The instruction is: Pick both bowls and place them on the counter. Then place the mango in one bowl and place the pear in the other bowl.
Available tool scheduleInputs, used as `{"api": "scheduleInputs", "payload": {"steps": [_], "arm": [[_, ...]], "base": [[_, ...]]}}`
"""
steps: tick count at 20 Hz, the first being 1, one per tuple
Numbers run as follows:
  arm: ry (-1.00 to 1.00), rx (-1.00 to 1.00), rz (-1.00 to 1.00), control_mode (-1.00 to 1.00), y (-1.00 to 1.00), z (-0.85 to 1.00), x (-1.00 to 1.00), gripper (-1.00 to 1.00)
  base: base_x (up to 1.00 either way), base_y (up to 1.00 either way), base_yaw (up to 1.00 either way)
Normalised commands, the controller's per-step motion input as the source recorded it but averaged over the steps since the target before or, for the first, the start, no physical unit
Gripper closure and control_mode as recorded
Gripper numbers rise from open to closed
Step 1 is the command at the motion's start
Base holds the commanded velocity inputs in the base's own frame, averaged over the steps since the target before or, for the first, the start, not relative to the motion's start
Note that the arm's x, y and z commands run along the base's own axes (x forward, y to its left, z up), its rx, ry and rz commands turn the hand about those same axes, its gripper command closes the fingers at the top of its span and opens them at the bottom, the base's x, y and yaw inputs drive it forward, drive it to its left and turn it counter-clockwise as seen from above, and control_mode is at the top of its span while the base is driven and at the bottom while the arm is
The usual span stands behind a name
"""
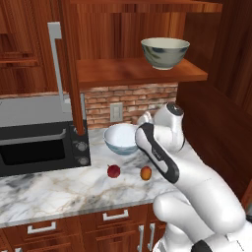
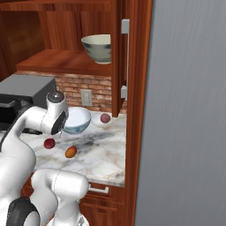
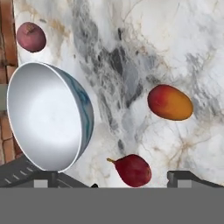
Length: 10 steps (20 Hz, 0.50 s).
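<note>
Nearest on the marble counter [image 1: 59,189] lie the mango [image 1: 145,173] and, just beside it, the dark red pear [image 1: 113,171], both outside any bowl, behind them the empty white bowl [image 1: 121,138] with the gripper [image 3: 131,179] spread wide above, farthest the grey-green bowl [image 1: 165,52] up on the shelf [image 1: 128,73].

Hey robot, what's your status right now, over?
Gripper open, above the pear. White bowl on the counter, grey-green bowl on the shelf. Mango loose on the counter; nothing in the way.
</note>
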Motion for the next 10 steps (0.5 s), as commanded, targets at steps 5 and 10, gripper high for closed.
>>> {"api": "scheduleInputs", "payload": {"steps": [5, 10], "arm": [[0.0, -0.06, -0.09, -1.0, -0.24, 0.57, -0.42, -1.0], [0.02, 0.0, -0.11, -1.0, -0.32, 0.54, -0.32, -1.0]], "base": [[0.0, 0.0, 0.0], [0.0, 0.0, 0.0]]}}
